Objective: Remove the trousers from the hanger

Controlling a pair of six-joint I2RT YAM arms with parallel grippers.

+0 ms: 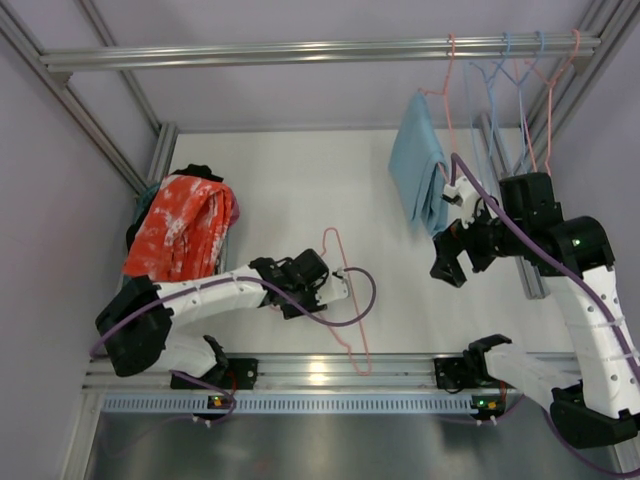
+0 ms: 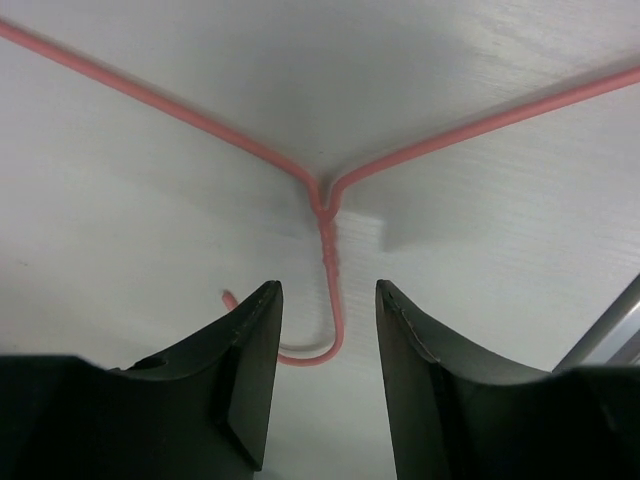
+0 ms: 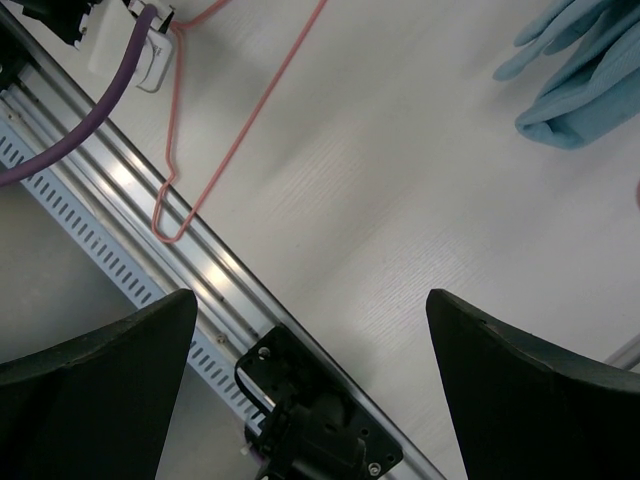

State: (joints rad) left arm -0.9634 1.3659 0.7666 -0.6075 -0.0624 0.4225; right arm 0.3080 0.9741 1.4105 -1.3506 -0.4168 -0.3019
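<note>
While the orange-red trousers point(image 1: 175, 235) and the black trousers point(image 1: 200, 172) lie heaped at the far left of the table point(image 1: 300, 190), off any hanger, the blue trousers point(image 1: 420, 170) hang from the rail hanger point(image 1: 447, 100), a pink wire hooked over the overhead rail point(image 1: 300, 50) on the right side. That pair looks like your next job.

Your right gripper point(image 3: 310, 295) is the nearer one by far. Its jaws stand wide apart with nothing between them. From above, the blue cloth lies just beyond it and a little toward the left arm's side, near but not touching. In the right wrist view only the cloth's lower end shows, in the upper right corner, so the jaws are not yet aimed at it. The long axis of the blue trousers runs down from the hanger toward the table, so you will probably want to close on the hanging fold from the side and draw it off the wire.

Your left gripper point(image 2: 328, 295) is well apart from that pair. Its jaws are parted, and the hook of the bare hanger point(image 2: 325, 215) lies on the table between them, with a gap on each side and no grip on it.
</note>
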